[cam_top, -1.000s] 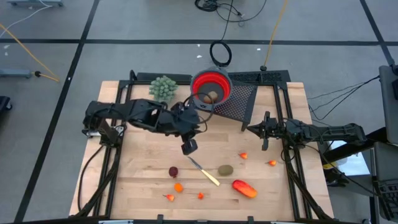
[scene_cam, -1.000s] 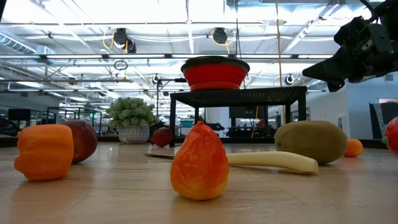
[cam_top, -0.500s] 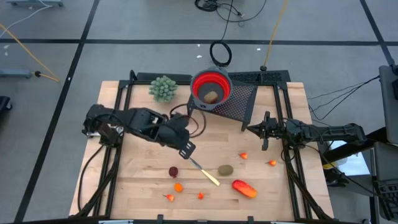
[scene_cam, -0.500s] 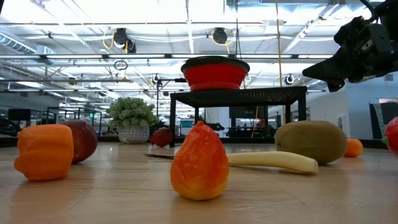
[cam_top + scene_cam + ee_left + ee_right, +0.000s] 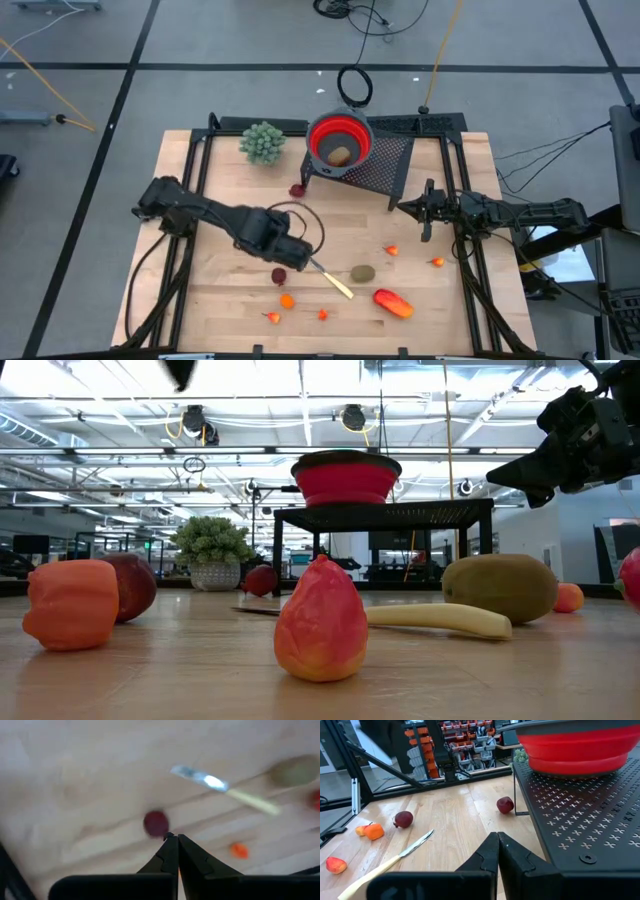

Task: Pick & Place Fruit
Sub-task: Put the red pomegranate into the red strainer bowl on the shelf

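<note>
My left gripper (image 5: pixel 294 258) points down over the middle of the table, shut and empty. Its tips (image 5: pixel 172 838) hang high above a dark red round fruit (image 5: pixel 156 823) (image 5: pixel 279 276) that lies on the wood. A brown kiwi (image 5: pixel 362 272), a longer orange-red piece (image 5: pixel 393 303) and small orange bits (image 5: pixel 287 300) lie nearby toward the near edge. Another kiwi (image 5: pixel 340 155) sits in the red bowl (image 5: pixel 322 126). A second dark red fruit (image 5: pixel 297 190) lies by the stand. My right gripper (image 5: pixel 427 215) (image 5: pixel 496 836) waits at the right, level and shut.
A knife with a pale handle (image 5: pixel 330 278) lies slantwise between the dark red fruit and the kiwi. The bowl stands on a black perforated stand (image 5: pixel 385 165) at the far side. A small green plant (image 5: pixel 262 142) stands at the far left of it.
My left gripper has left the space in front of the bowl, gone toward the near edge and down, and rolled about its own axis. It now hangs high above the dark red fruit. No fruit has moved.
</note>
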Motion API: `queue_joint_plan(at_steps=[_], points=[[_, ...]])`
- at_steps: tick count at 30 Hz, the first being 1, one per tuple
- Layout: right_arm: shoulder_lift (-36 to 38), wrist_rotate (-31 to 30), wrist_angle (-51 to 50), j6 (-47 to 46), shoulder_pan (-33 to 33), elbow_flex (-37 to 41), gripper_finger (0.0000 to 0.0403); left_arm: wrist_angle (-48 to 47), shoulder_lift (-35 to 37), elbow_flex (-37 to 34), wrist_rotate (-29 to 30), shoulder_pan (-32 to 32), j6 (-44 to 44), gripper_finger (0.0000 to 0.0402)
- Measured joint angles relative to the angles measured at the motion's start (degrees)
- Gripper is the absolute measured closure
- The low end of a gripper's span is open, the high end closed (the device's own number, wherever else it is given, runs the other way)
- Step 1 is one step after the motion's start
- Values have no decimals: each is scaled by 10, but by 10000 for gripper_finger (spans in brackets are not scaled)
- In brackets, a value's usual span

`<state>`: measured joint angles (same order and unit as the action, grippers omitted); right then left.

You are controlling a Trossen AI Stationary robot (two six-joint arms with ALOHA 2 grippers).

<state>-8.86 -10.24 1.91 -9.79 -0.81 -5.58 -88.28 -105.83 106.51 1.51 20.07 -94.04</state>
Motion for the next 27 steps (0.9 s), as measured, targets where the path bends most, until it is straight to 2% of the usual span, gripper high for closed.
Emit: queue_joint_plan(at_steps=[3,6,12,19,22,27], points=[[0,0,0,0,0,0,403,8,0,-61,-62,3,-18,397],[0,0,0,0,0,0,403,59,0,-113,-94,4,-25,389],[0,0,0,0,0,0,403,184,0,-181,-95,3,-38,385],[0,0,0,0,0,0,403,193,0,-207,-90,14,-65,381],[0,0,0,0,0,0,403,195,0,-212,-84,19,-70,361],[0,0,0,0,0,0,403,218,0,-223,-62,25,-81,293]])
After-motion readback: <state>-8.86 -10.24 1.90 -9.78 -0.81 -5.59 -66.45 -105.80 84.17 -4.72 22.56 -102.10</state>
